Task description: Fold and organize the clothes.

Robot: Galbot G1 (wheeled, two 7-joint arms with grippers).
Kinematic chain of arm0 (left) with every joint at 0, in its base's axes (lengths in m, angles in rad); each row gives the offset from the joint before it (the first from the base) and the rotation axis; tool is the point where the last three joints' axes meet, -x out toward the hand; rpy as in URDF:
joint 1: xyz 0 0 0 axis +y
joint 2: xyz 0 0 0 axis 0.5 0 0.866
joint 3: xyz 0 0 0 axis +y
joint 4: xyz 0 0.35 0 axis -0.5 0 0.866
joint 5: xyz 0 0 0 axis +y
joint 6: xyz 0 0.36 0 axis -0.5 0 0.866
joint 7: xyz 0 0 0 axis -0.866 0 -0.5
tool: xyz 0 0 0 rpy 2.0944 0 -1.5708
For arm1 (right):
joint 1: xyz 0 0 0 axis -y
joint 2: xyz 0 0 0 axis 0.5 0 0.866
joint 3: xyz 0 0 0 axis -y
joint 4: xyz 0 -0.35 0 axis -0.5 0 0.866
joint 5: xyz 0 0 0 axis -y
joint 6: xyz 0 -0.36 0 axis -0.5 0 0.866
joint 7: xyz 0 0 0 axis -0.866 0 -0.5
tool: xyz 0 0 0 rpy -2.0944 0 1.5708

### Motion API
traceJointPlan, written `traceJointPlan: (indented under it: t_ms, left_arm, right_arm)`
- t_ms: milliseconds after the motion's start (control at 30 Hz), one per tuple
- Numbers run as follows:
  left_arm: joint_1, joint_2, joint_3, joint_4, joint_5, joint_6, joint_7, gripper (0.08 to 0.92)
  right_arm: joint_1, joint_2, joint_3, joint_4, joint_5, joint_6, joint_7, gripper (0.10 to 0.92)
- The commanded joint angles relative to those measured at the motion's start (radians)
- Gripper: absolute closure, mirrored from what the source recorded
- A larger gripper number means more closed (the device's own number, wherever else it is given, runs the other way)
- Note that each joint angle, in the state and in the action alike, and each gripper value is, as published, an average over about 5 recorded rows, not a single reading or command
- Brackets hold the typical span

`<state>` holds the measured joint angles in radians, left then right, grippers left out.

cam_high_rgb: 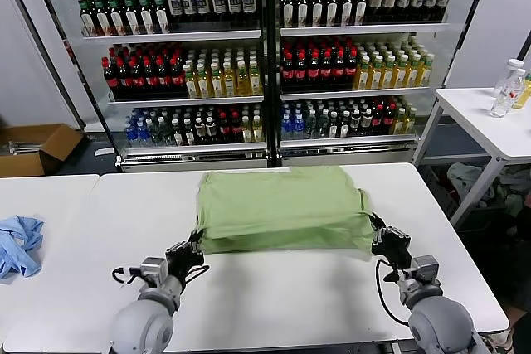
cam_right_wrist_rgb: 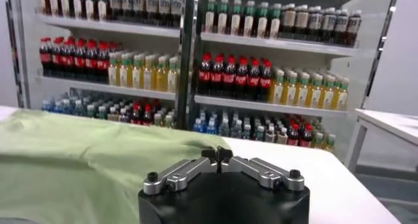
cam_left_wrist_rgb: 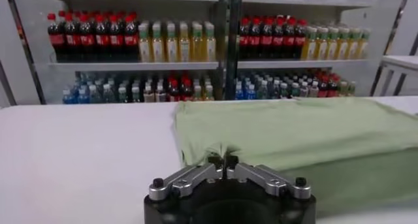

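Observation:
The light green shirt [cam_high_rgb: 282,207] lies folded into a rectangle at the middle of the white table [cam_high_rgb: 274,304], its collar and chest print hidden. My left gripper [cam_high_rgb: 193,248] is shut on the shirt's near left corner. In the left wrist view the fingertips [cam_left_wrist_rgb: 223,160] pinch the puckered edge of the shirt [cam_left_wrist_rgb: 307,134]. My right gripper [cam_high_rgb: 378,236] is shut at the near right corner. In the right wrist view its tips [cam_right_wrist_rgb: 216,155] meet at the edge of the shirt [cam_right_wrist_rgb: 85,160].
A light blue cloth [cam_high_rgb: 18,242] lies crumpled at the table's left edge. Drink coolers full of bottles [cam_high_rgb: 265,55] stand behind the table. A side table [cam_high_rgb: 489,126] with a clear bottle [cam_high_rgb: 507,89] is at the right. A cardboard box [cam_high_rgb: 33,148] sits on the floor at the left.

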<state>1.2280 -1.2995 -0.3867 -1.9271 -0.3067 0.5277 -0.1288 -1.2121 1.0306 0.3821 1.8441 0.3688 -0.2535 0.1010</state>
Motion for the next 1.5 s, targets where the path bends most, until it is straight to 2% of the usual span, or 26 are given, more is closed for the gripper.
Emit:
traceJointPlan:
  t_ms: [33, 200, 500, 800, 867, 967, 1133, 1267, 1500]
  left_arm:
    - [-0.142, -0.022, 0.058, 0.202, 0.142, 0.0, -0.007, 0.913]
    - [-0.119, -0.029, 0.053, 0.193, 0.158, -0.005, -0.024, 0.843]
    - [-0.053, -0.016, 0.028, 0.18, 0.154, 0.011, -0.063, 0.595]
    - [-0.063, -0.019, 0.045, 0.195, 0.122, 0.049, -0.046, 0.334]
    - [-0.062, -0.017, 0.048, 0.19, 0.107, 0.049, -0.035, 0.314]
    - [-0.049, -0.01, 0.049, 0.172, 0.076, 0.05, -0.007, 0.379]
    - [-0.02, 0.003, 0.048, 0.143, 0.041, 0.052, 0.032, 0.535]
    - [0.014, 0.014, 0.037, 0.118, 0.005, 0.052, 0.03, 0.665]
    - [0.162, 0.052, -0.002, -0.044, -0.012, 0.052, 0.022, 0.858]
  right_arm:
    - [0.083, 0.017, -0.074, -0.108, -0.058, -0.028, -0.003, 0.903]
    - [0.076, 0.041, -0.088, -0.116, -0.081, -0.037, -0.017, 0.776]
    - [0.036, 0.045, -0.047, -0.125, -0.066, -0.054, 0.017, 0.516]
    - [0.073, 0.066, -0.074, -0.182, -0.009, -0.119, 0.037, 0.263]
    - [0.073, 0.067, -0.079, -0.18, 0.013, -0.124, 0.036, 0.24]
    - [0.063, 0.063, -0.08, -0.17, 0.037, -0.122, 0.031, 0.283]
    - [0.036, 0.041, -0.074, -0.143, 0.062, -0.111, 0.022, 0.429]
    - [0.004, 0.013, -0.066, -0.11, 0.073, -0.103, 0.014, 0.542]
    - [-0.126, -0.044, -0.024, 0.036, 0.076, -0.1, 0.015, 0.75]
